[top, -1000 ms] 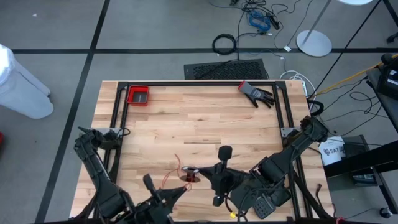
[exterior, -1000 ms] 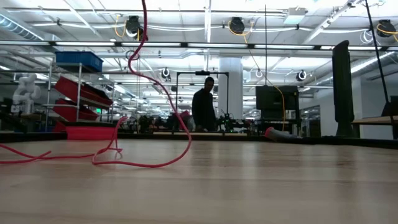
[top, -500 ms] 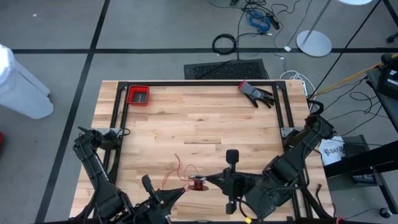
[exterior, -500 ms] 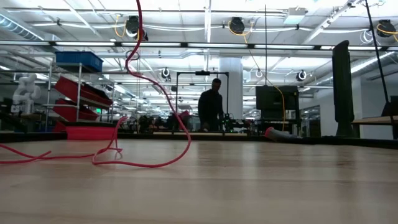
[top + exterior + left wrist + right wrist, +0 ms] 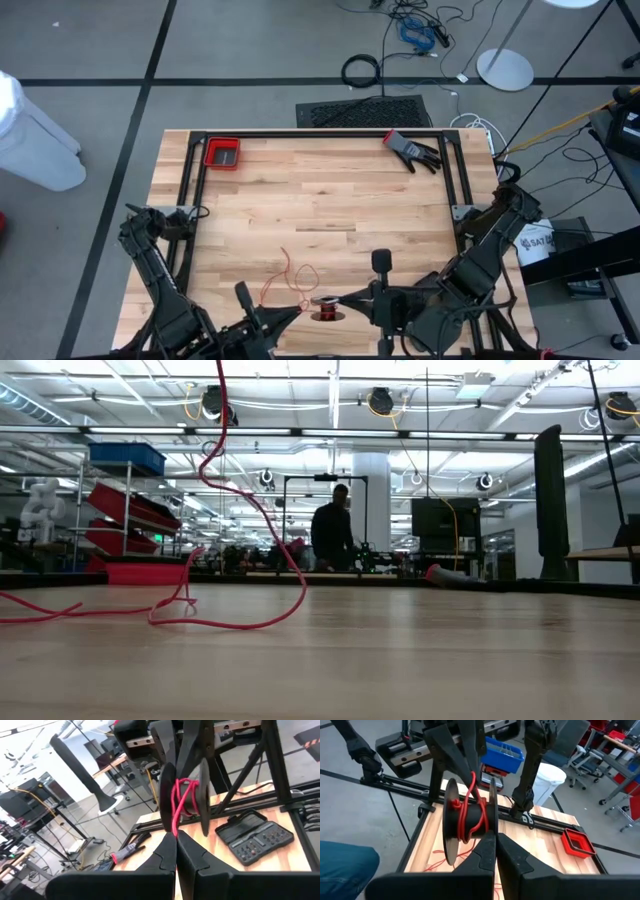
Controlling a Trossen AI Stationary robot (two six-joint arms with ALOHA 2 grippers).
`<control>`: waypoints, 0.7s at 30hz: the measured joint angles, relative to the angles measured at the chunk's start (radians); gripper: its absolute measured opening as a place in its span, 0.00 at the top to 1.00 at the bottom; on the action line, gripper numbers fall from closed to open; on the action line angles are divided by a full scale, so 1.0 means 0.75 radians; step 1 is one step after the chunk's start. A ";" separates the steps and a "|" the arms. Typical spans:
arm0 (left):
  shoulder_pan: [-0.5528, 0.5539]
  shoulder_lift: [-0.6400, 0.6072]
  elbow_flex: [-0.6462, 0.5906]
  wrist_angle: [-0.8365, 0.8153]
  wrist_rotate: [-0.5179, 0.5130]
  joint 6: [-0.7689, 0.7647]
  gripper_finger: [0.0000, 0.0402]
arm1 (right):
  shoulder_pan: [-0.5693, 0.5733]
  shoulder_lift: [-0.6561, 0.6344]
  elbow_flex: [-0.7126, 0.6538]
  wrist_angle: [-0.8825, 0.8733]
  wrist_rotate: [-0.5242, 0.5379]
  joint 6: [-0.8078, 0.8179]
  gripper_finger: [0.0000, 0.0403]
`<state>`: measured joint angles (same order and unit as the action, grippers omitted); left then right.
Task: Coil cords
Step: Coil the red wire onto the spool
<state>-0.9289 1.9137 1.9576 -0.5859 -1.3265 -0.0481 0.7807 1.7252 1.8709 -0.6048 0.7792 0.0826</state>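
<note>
A thin red cord (image 5: 288, 276) lies in loose loops on the wooden table near its front edge. In the low view the cord (image 5: 262, 510) rises from those loops out of the top of the picture. Its end is wound on a small black two-disc spool (image 5: 325, 313), which is held above the table near the front edge. My left gripper (image 5: 176, 836) is shut on the cord right beside the spool (image 5: 186, 795). My right gripper (image 5: 493, 836) is shut on the spool (image 5: 469, 817), coming at it from the opposite side. My left gripper pinches a single strand of the red cord (image 5: 174, 826) between its two fingertips, where the strand leaves the spool's core. It comes roughly level from the table's left side. My right gripper pinches the rim of one spool disc (image 5: 493, 815) between its two fingertips, roughly level from the table's right side. The spool stands on edge, clear of the table, discs upright.
A red tray (image 5: 222, 153) sits at the far left corner and a black-and-red glove (image 5: 412, 150) at the far right. A black rail frame (image 5: 320, 133) borders the table. A black tool case (image 5: 252, 836) lies by the right arm's base. A person (image 5: 328, 540) stands far behind.
My right gripper has carried the spool toward the table's near edge and a little to the right. My left gripper has stayed nearly in place, still shut on the cord. The loops on the table have stayed in place.
</note>
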 joint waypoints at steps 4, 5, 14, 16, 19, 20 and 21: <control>0.013 0.000 -0.024 -0.001 0.009 -0.002 1.00 | 0.001 0.000 0.000 0.001 -0.001 0.001 1.00; 0.016 0.000 -0.032 -0.002 0.011 -0.002 1.00 | 0.001 0.000 0.000 0.001 -0.002 0.001 1.00; 0.043 0.000 -0.065 -0.002 0.021 -0.029 0.97 | 0.001 0.000 0.000 0.004 -0.001 0.004 1.00; 0.042 0.000 -0.065 -0.001 0.036 -0.031 0.92 | 0.001 -0.001 0.000 0.004 -0.001 0.004 1.00; 0.042 0.000 -0.065 0.001 0.058 -0.033 0.80 | 0.001 -0.004 0.000 0.004 -0.001 0.011 1.00; 0.042 0.000 -0.065 0.001 0.058 -0.033 0.76 | 0.001 -0.004 0.001 0.004 0.000 0.012 1.00; 0.042 0.000 -0.065 0.001 0.058 -0.033 0.71 | 0.001 -0.004 0.001 0.004 -0.001 0.012 1.00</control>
<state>-0.8974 1.9137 1.9087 -0.5850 -1.2831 -0.0732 0.7811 1.7222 1.8713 -0.6018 0.7788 0.0914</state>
